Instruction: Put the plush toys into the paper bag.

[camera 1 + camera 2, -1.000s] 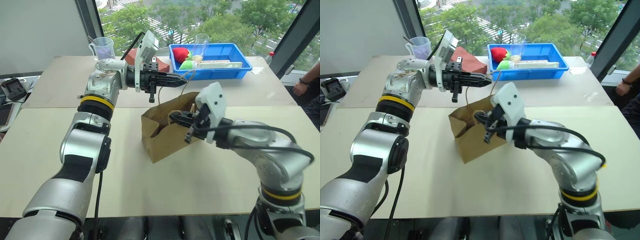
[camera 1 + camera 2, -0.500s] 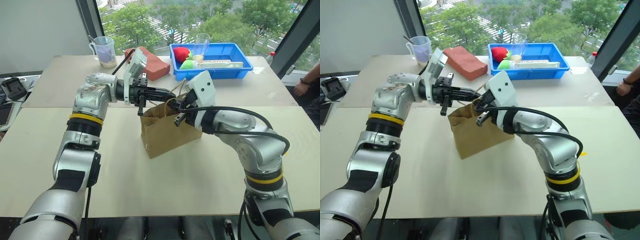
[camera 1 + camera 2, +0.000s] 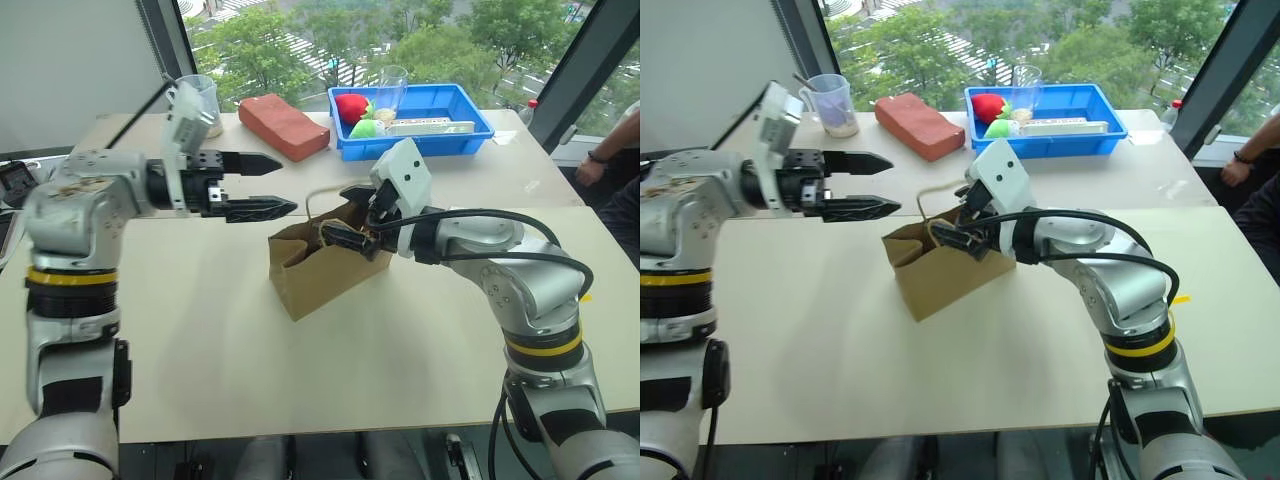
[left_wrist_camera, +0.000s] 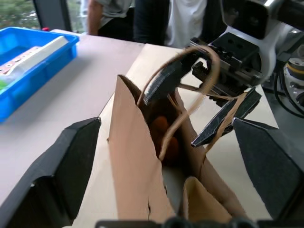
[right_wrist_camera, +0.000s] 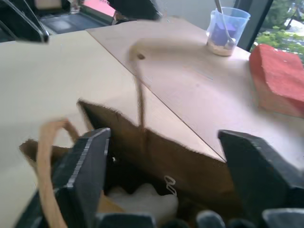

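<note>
A: Where does the paper bag (image 3: 318, 268) stand?

B: It stands upright in the middle of the pale table (image 3: 300, 370), its mouth open toward the top. One cord handle (image 4: 192, 102) loops up above the rim.

A: And the toys?

B: Both lie inside the bag. The right wrist view shows the white toy (image 5: 142, 199) at the bottom. The left wrist view shows something brown and rounded deep in the bag, likely the monkey (image 4: 164, 135), though it is mostly hidden by the paper.

A: What about the left gripper (image 3: 272, 186)?

B: It hangs in the air to the left of the bag, clear of it, pointing level toward it. Its two black fingers stand wide apart and hold nothing.

A: The right gripper (image 3: 352, 215)?

B: It sits at the bag's mouth. Its fingers are spread wide too, with one finger above the rim and the other down by the opening. The cord handle runs between them, but they do not pinch it.

A: Anything else on the table?

B: At the far side lie a red brick (image 3: 284, 125), a blue tray (image 3: 470, 125) with a red soft fruit (image 3: 351, 106), and a plastic cup (image 3: 830, 100).
</note>
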`<control>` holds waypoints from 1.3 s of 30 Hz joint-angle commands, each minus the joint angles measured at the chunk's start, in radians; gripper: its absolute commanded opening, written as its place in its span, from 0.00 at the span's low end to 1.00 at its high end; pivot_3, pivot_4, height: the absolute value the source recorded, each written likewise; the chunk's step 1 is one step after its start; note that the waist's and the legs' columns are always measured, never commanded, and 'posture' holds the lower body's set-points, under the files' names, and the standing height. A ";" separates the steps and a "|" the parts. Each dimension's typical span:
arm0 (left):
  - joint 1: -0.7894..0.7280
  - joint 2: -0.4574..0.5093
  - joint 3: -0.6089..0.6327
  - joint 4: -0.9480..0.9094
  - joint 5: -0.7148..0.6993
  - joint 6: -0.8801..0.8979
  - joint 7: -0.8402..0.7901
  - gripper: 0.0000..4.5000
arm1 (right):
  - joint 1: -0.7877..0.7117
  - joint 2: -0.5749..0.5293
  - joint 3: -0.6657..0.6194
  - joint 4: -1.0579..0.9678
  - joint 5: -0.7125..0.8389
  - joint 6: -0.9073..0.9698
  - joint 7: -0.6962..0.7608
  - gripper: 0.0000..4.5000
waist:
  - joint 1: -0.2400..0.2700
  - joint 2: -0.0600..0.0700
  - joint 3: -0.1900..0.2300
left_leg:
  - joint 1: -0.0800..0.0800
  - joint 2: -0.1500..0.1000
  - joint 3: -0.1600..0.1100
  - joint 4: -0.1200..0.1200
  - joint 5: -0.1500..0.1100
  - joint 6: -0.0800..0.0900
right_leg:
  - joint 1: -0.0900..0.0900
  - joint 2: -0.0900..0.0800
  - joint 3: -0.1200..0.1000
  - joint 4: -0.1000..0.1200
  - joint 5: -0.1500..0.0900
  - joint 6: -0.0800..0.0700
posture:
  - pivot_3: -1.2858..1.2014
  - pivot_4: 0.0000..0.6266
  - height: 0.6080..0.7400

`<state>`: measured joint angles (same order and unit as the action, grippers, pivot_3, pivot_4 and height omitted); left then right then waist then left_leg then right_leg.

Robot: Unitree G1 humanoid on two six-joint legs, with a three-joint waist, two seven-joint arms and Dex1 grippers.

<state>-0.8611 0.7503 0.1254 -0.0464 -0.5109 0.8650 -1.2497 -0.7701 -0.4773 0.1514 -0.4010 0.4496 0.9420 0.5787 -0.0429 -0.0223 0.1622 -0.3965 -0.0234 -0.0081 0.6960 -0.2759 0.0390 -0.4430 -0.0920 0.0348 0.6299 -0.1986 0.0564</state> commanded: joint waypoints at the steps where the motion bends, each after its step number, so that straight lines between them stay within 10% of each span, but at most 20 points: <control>1: 0.054 0.064 0.067 -0.113 -0.058 0.053 0.044 1.00 | -0.034 -0.039 0.004 -0.006 -0.002 -0.039 0.063 0.99 | 0.003 0.000 0.000 | 0.000 0.000 0.000 0.000 0.000 0.000 | 0.000 0.000 0.000 0.000 0.000 0.000 | 0.52 0.24 1.00; 13: 0.400 0.089 0.045 -0.366 -0.083 -0.080 0.115 1.00 | -0.086 -0.302 0.010 -0.029 0.023 -0.036 0.326 0.99 | 0.027 0.000 0.000 | 0.000 0.000 0.001 0.000 0.000 0.000 | 0.001 -0.001 0.000 -0.003 0.000 0.000 | 0.52 0.24 1.00; 39: 0.685 -0.247 -0.066 -0.464 0.132 -0.415 0.589 1.00 | -0.132 -0.348 0.002 -0.016 0.014 -0.011 0.361 0.99 | 0.038 0.000 0.000 | 0.000 0.000 0.002 0.000 0.000 0.000 | 0.002 -0.004 0.000 -0.007 0.001 -0.001 | 0.52 0.24 1.00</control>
<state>-0.1722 0.5063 0.0619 -0.4999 -0.3859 0.4779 -0.6743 -0.8782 -0.8159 0.1812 -0.3994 0.4550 0.9260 0.9386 -0.0047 -0.0224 0.1623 -0.3960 -0.0238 -0.0064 0.6958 -0.2762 0.0389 -0.4409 -0.0965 0.0352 0.6233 -0.1980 0.0552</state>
